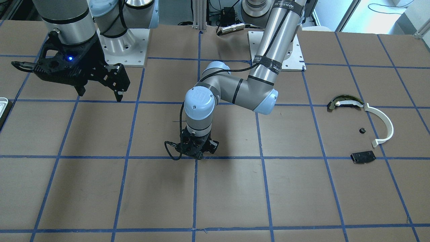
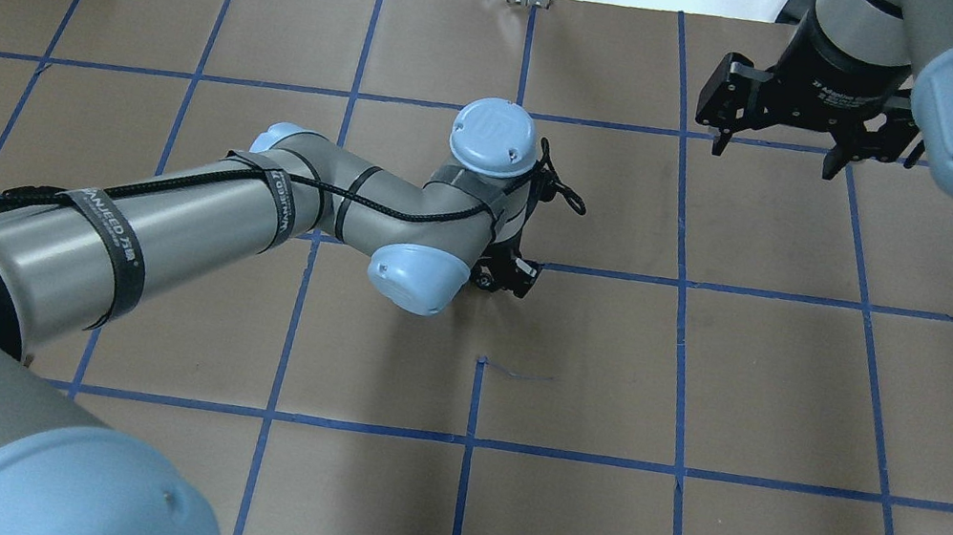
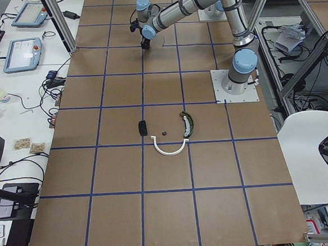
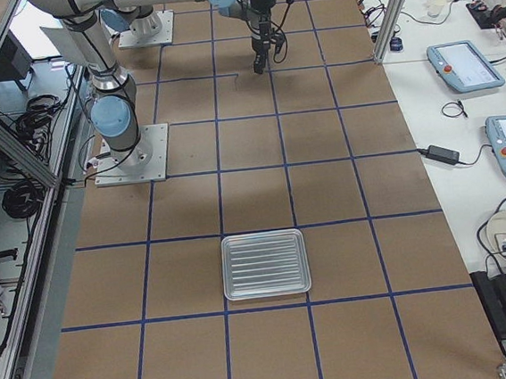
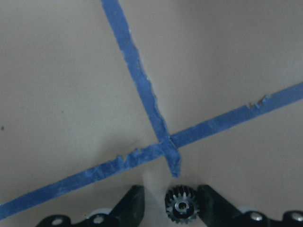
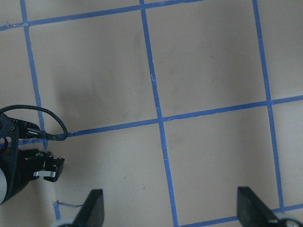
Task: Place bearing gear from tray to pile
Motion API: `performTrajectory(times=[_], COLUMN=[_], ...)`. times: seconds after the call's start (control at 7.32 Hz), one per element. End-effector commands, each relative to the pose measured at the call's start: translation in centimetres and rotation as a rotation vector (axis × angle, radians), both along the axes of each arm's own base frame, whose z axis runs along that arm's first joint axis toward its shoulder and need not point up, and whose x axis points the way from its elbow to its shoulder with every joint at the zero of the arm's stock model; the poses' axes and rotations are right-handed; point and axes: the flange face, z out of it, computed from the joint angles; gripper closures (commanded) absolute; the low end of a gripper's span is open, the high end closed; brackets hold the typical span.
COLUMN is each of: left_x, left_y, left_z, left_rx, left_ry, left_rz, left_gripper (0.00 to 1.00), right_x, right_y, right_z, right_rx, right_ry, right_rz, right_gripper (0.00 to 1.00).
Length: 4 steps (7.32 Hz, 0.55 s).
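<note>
Over the brown taped table, we are closing our left gripper on the gear, to carry it toward the pile at three o'clock, our right gripper idling open.

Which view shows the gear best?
The left wrist view: the gear sits between the left gripper's fingers, teeth clear. In the other views the arm or distance hides it.

A brown table gridded with blue tape carries the scene, with tablets at nine o'clock and a white chair at three in the left-end view.
</note>
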Motion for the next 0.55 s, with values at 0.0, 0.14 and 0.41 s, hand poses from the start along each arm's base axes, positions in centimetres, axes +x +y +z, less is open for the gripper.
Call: performTrajectory(times=[0.0,0.14,0.41], left_x=[0.2,0.7,6.8], left_y=[-0.2,-0.5,-3.9], left_z=[1.1,2.1,3.2], left_rx=[-0.019,-0.032,0.004], left_ry=[0.004,0.006,-0.014], left_rz=[0.001,0.009,0.105], left_gripper=[1.00,1.00,1.00], right_x=[0.1,0.0,0.2], right_y=[-0.1,0.3,0.5], right_z=[0.3,0.9,0.8], right_rx=[-0.017,-0.030,-0.028], right_ry=[0.004,0.018,0.000], right_rz=[0.013,0.015,0.006], right_gripper=[0.00,0.00,0.00])
